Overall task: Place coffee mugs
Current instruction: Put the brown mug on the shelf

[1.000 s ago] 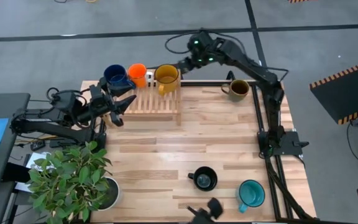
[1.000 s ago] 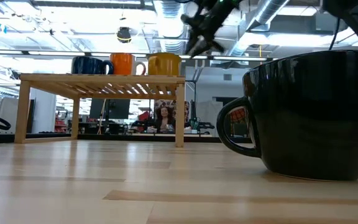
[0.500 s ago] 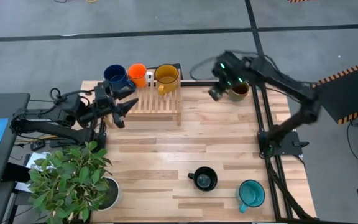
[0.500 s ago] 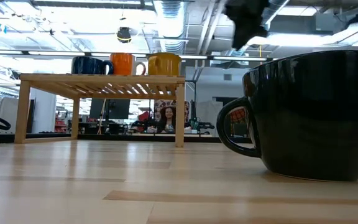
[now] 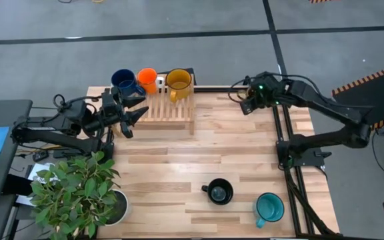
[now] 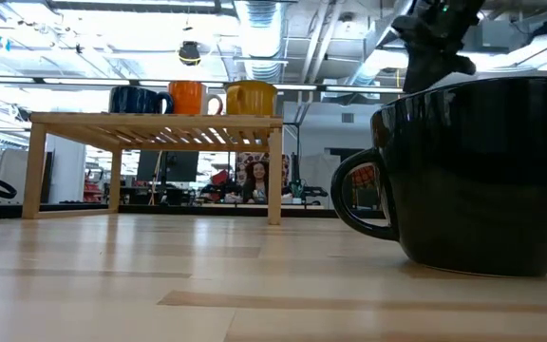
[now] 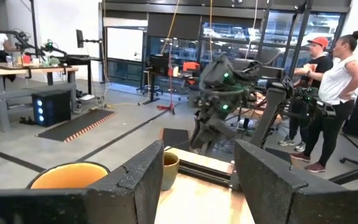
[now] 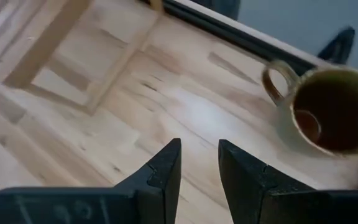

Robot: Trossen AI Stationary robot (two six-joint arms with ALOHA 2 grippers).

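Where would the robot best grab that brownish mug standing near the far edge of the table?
Probably the rim of the olive-brown mug, taken from above. It stands upright with its mouth open, so one finger can go inside the wall and one outside. Its handle sticks out toward the wooden rack, so a spot away from it is clearer. The right gripper hovers close by, fingers slightly apart.

We are seeing three mugs [image 5: 151, 81] sitting atop the rack [image 5: 169, 111]; two more mugs [image 5: 244, 199] are sitting near the table's [image 5: 179, 160] front.

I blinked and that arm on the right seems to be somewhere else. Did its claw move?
Yes. In the high view the right gripper has swung away from the wooden rack toward the olive-brown mug at the table's back right corner.
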